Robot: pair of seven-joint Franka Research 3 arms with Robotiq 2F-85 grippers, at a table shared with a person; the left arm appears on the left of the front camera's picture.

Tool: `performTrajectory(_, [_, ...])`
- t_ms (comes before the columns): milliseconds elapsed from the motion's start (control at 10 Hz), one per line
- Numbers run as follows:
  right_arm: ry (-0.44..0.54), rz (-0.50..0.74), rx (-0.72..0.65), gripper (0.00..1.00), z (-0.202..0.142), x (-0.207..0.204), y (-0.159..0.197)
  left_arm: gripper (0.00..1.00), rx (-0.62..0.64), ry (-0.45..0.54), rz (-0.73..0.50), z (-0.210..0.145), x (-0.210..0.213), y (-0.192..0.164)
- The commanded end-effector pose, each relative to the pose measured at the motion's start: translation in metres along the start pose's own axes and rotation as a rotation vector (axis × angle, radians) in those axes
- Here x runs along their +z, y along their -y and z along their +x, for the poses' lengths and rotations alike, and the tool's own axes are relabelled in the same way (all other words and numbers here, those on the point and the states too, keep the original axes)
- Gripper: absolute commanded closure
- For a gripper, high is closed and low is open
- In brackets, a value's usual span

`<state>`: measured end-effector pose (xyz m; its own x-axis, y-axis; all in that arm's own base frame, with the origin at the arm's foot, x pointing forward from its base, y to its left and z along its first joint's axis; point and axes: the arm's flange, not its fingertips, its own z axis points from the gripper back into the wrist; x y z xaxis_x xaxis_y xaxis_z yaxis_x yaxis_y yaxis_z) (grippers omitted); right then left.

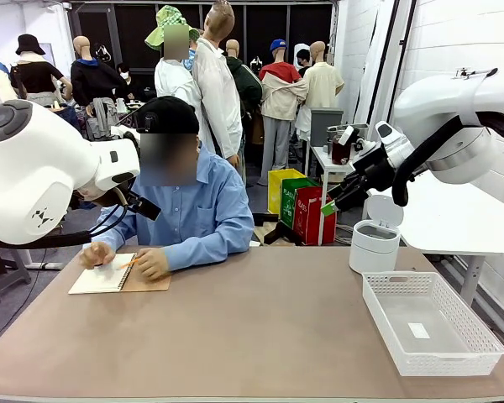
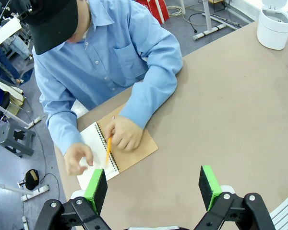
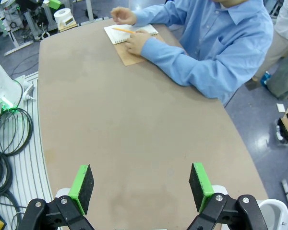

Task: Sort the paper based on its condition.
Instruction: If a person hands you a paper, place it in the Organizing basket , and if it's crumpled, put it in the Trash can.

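Note:
The paper is out of view as loose sheets. A person in a blue shirt sits at the table's far left and writes with an orange pencil in a spiral notebook with a brown cover. From above, my left gripper hangs open over the table near that notebook, with nothing between its green pads. My right gripper is open and empty as well, high over the bare tabletop, with the notebook far off. In the front view the right gripper is raised at the right, above the table's far edge.
A white slotted basket stands at the table's front right with a tiny white tag inside. A small white lidded bin sits behind it. The person's arms and hands rest on the notebook. Cables lie on the floor beside the table.

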<state>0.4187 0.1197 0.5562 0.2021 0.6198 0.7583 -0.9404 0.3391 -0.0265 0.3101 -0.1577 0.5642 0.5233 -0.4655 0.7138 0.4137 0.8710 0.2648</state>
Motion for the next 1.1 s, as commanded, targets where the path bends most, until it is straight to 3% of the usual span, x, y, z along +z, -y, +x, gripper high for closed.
performTrajectory(0, [0.004,0.002,0.007,0.00,-0.0002,0.0003,0.0003,0.00,-0.014,0.003,0.008,-0.0008,-0.0007,-0.0003])
performTrajectory(1000, [0.004,0.002,0.007,0.00,-0.0002,0.0003,0.0003,0.00,-0.014,0.003,0.008,-0.0008,-0.0007,-0.0003])
